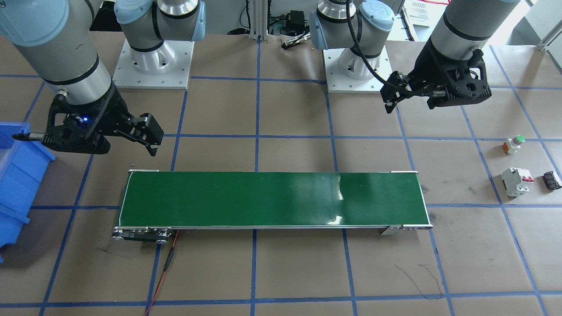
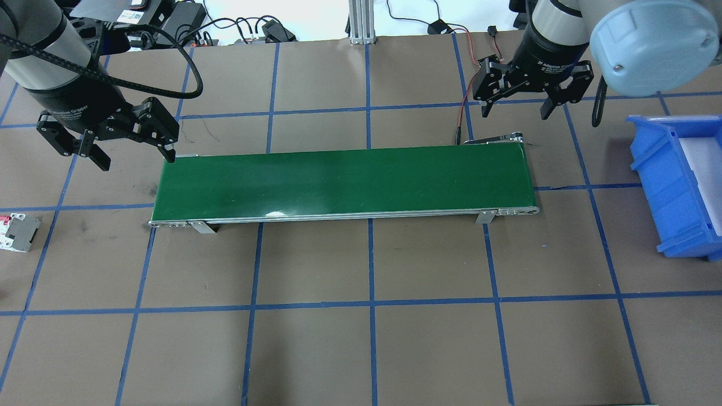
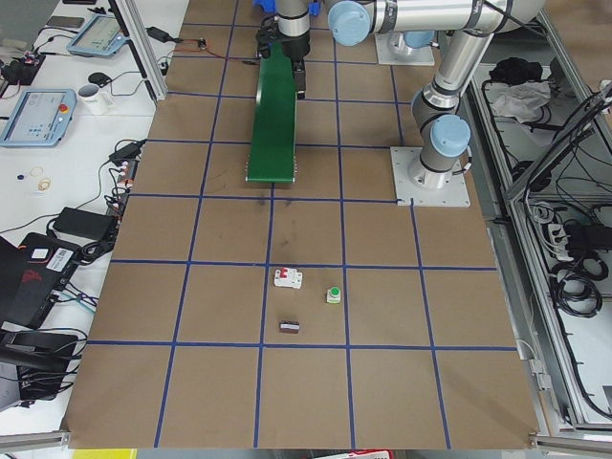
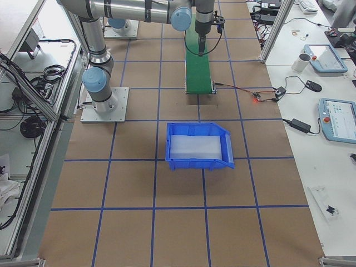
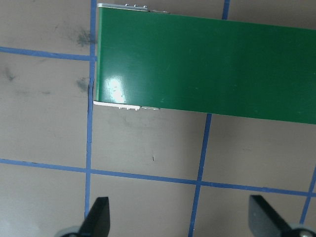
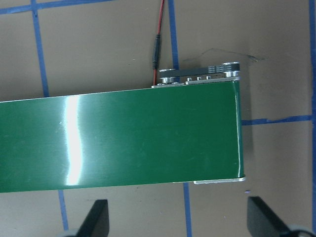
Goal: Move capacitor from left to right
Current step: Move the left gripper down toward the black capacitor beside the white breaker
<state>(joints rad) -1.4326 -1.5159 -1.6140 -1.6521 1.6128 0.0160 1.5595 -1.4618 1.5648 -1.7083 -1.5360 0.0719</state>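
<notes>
**Both tools open and empty, capacitor resting at the desk's left end**

You have the capacitor (image 1: 552, 180) lying on the brown desk (image 1: 285, 272) at the robot's left end. It sits just beside the white circuit breaker (image 1: 517, 181), apart from it, on the side away from the green conveyor belt (image 1: 272, 199). The push button with the green cap (image 1: 513, 144) stands near the same group, closer to the robot's base than the breaker. Nothing is touching the capacitor.

Your left tool (image 2: 136, 153) hangs in the air near the belt's left end, well apart from the capacitor. Its fingers are spread wide. The left wrist view shows only bare desk and blue grid tape between the two fingertips, so it holds nothing.

Your right tool (image 2: 516, 110) hangs near the belt's right end, by the red cable. It is also spread wide with nothing between its fingers.

The blue bin (image 2: 671, 192) stands on the desk beyond the belt's right end.
</notes>
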